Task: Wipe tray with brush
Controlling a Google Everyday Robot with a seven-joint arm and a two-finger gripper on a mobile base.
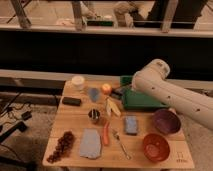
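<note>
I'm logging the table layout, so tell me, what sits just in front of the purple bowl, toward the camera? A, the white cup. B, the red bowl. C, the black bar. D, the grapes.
B: the red bowl sits just nearer the camera than the purple bowl, while the end effector is at the left edge of the tray.

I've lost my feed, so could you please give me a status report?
Pincer at left rim of tray. Tray partly hidden by arm. Apple and banana close by its left edge.
</note>
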